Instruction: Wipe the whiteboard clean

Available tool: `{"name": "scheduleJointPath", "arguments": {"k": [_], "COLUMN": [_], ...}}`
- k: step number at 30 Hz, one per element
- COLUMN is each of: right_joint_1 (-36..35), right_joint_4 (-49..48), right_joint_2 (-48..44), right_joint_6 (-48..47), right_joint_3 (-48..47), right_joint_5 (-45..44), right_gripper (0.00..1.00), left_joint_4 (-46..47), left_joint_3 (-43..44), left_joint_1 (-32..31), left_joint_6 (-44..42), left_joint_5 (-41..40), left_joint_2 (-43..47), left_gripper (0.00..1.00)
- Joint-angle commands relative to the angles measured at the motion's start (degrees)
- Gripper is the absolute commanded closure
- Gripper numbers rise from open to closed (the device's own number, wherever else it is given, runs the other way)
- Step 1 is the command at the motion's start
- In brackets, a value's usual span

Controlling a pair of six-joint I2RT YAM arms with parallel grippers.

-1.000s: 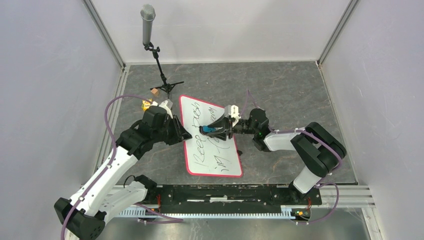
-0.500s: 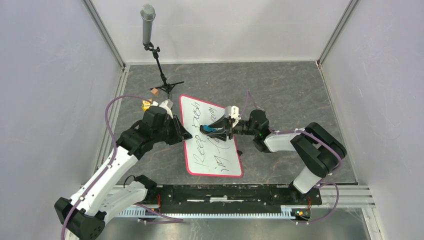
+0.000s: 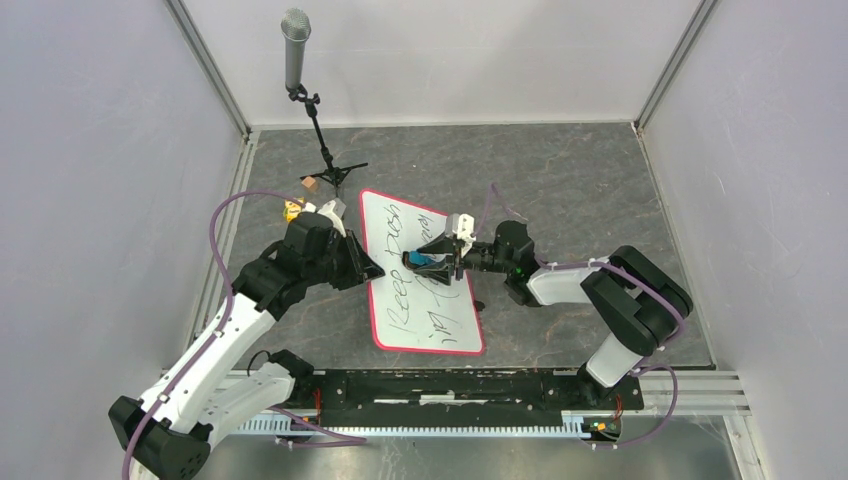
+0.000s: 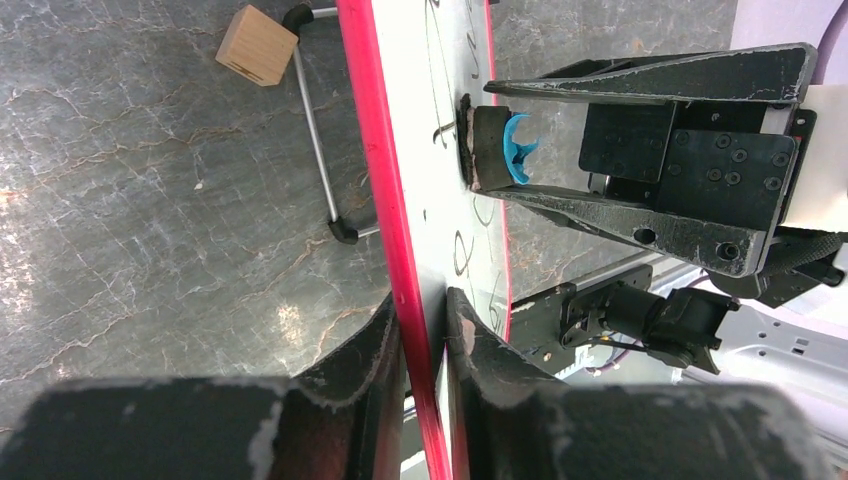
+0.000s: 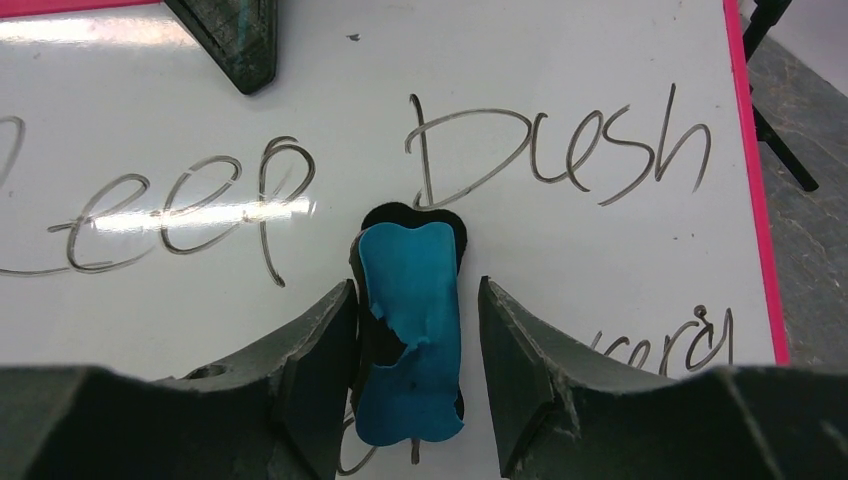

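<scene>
The whiteboard (image 3: pixel 420 300) is held up at a tilt over the middle of the table (image 3: pixel 580 190), between the two arms, with its long side running away from their bases. It has a thin pink-red rim and black handwriting across most of its face. The words are hard to read whole (one line looks like "eep Dush" in the right wrist view).

A small blue eraser (image 5: pixel 410 320) with a dark pad rests on the board's face, just below the big "D" of the writing. The right gripper (image 5: pixel 415 290) reaches in from the right with a finger on each side of the eraser. Its fingers stand apart: one is right against the eraser, and a strip of white board shows between the eraser and the other, so it is not squeezing it.

The left gripper (image 4: pixel 422 300) comes in from the left and is clamped on the board's left edge, with one finger on each side of the pink rim.

Past the far end of the board stands a microphone (image 3: pixel 295 40) on a small tripod. A little wooden block (image 4: pixel 257 45) lies on the table beside one of the tripod's legs.
</scene>
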State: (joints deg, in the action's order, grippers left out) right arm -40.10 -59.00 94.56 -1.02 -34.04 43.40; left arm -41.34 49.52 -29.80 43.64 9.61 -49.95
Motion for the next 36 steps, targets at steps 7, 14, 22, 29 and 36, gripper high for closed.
{"name": "scheduleJointPath", "arguments": {"k": [7,14,22,29,36], "right_joint_1": [-0.42,0.19,0.98,0.99,0.98], "right_joint_4": [-5.86,-1.3,-2.26,-3.2,-3.36], "right_joint_2": [-8.73,-5.28,-2.36,0.35,0.5], "right_joint_6": [2.62,1.53,2.54,4.2,4.12], "right_joint_3": [4.25,0.69,-0.68,-2.43,-2.52], "right_joint_5": [0.47,0.85,2.23,4.02,4.15], "right_gripper": [0.35,0.28,0.29,0.37,0.47], "left_joint_4": [0.85,0.82,0.9,1.07,1.33], "left_joint_3": [-0.83,-0.82,-1.22,-1.51,-1.97], "left_joint_1": [0.15,0.15,0.18,0.16,0.16], "left_joint_6": [-0.44,-0.66,-0.8,-0.7,-0.57], "left_joint_5": [-0.56,-0.4,-0.38,-0.38,-0.28], "left_joint_2": [0.49,0.3,0.47,0.59,0.75], "left_gripper": [0.75,0.75,0.77,0.8,0.83]}}
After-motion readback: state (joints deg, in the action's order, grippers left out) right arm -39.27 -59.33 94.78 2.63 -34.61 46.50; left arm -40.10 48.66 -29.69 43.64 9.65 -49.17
